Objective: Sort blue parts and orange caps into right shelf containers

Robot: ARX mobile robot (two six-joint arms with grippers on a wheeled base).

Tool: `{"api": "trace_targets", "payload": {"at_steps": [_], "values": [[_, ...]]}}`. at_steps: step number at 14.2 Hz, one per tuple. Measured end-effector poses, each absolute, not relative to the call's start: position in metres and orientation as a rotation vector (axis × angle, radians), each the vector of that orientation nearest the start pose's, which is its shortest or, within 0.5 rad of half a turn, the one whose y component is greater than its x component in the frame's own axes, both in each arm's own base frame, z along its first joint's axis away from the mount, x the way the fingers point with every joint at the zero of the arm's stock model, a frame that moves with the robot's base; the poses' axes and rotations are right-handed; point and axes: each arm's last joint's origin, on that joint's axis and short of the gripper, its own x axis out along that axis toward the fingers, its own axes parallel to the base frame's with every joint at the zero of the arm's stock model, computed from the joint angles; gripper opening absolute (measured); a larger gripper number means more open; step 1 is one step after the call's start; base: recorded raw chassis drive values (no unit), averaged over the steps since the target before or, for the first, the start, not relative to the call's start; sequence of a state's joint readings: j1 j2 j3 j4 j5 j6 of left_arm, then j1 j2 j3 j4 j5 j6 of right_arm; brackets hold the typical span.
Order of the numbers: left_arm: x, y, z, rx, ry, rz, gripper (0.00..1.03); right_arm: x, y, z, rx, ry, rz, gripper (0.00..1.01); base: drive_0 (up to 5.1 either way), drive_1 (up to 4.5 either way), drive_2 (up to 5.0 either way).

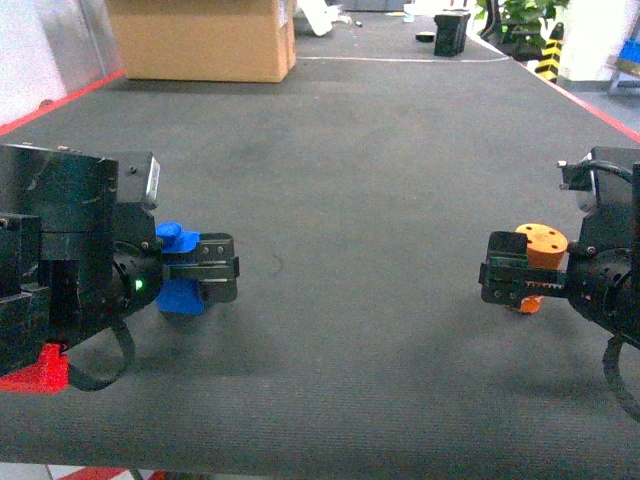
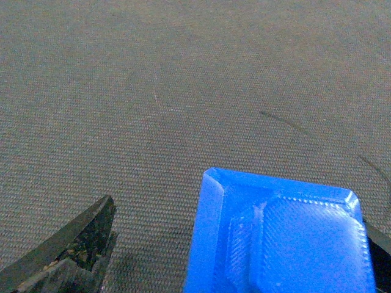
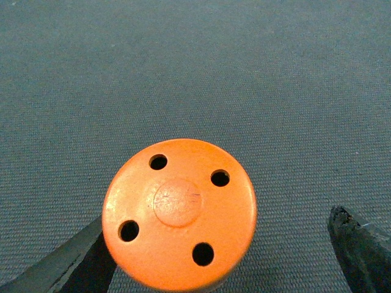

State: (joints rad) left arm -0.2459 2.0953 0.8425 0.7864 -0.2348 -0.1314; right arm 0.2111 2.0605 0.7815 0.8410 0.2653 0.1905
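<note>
A: Nearest first. Our left gripper [image 1: 205, 272] is open around a blue part [image 1: 180, 268]; in the head view the part shows above and below the black fingers. In the left wrist view the blue part [image 2: 281, 235] is a moulded plastic block with a chamfered rim and a stepped recess, and one finger [image 2: 67, 253] stands clear of it on the left. We cannot see the contact faces themselves.

B: Our right gripper [image 1: 515, 280] is open around the orange cap [image 1: 540, 252] the same way, just over the grey mat [image 1: 350, 200]. In the right wrist view the orange cap [image 3: 180, 213] presents a round end face with four small holes and a raised centre boss. One finger [image 3: 61, 268] lies against its left flank; the other finger [image 3: 360, 250] appears to stand off to the right.

A: So that grip is not yet closed. We judge both pieces light, stiff and smooth, so liable to slip or roll.

B: We would hold the cap across its cylindrical side, the blue part across its flat flanks.

A: Farther off: a cardboard box [image 1: 205, 38] at the mat's far edge. No blue shelf containers are in view.
</note>
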Motion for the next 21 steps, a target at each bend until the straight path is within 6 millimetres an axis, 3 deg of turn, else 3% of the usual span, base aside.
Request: {"api": "trace_targets", "payload": {"at_steps": [3, 7, 8, 12, 13, 15, 16, 17, 18, 19, 21], "values": [[0.371, -0.087, 0.067, -0.016, 0.47, 0.012, 0.98, 0.376, 0.077, 0.065, 0.076, 0.451, -0.098, 0.98, 0.0, 0.0, 0.0], [0.375, -0.091, 0.069, -0.038, 0.471, 0.006, 0.98, 0.378, 0.077, 0.06, 0.093, 0.458, -0.125, 0.97, 0.0, 0.0, 0.0], [0.376, -0.091, 0.069, -0.043, 0.47, 0.005, 0.95, 0.379, 0.077, 0.061, 0.095, 0.45, -0.127, 0.89, 0.0, 0.0, 0.0], [0.376, -0.091, 0.068, -0.042, 0.475, 0.012, 0.58, 0.378, 0.076, 0.057, 0.072, 0.45, -0.145, 0.5, 0.0, 0.0, 0.0], [0.376, -0.091, 0.068, -0.042, 0.473, 0.012, 0.49, 0.376, 0.076, 0.057, 0.059, 0.444, -0.142, 0.45, 0.0, 0.0, 0.0], [0.37, -0.09, 0.067, -0.04, 0.456, 0.035, 0.42, 0.367, 0.073, 0.058, 0.04, 0.432, -0.143, 0.45, 0.0, 0.0, 0.0], [0.348, -0.082, 0.088, -0.053, 0.359, 0.1, 0.42, 0.345, 0.067, 0.088, 0.032, 0.344, -0.14, 0.45, 0.0, 0.0, 0.0], [0.304, -0.065, 0.145, -0.069, 0.132, 0.179, 0.42, 0.295, 0.051, 0.136, 0.01, 0.246, -0.166, 0.45, 0.0, 0.0, 0.0], [0.242, -0.045, 0.169, -0.024, 0.083, 0.264, 0.42, 0.222, 0.035, 0.171, -0.015, 0.203, -0.178, 0.44, 0.0, 0.0, 0.0], [0.221, -0.043, 0.201, -0.048, -0.024, 0.267, 0.42, 0.182, 0.027, 0.192, 0.001, 0.139, -0.196, 0.44, 0.0, 0.0, 0.0], [0.204, -0.043, 0.226, -0.079, -0.115, 0.258, 0.42, 0.149, 0.025, 0.211, 0.017, 0.07, -0.219, 0.44, 0.0, 0.0, 0.0]]}}
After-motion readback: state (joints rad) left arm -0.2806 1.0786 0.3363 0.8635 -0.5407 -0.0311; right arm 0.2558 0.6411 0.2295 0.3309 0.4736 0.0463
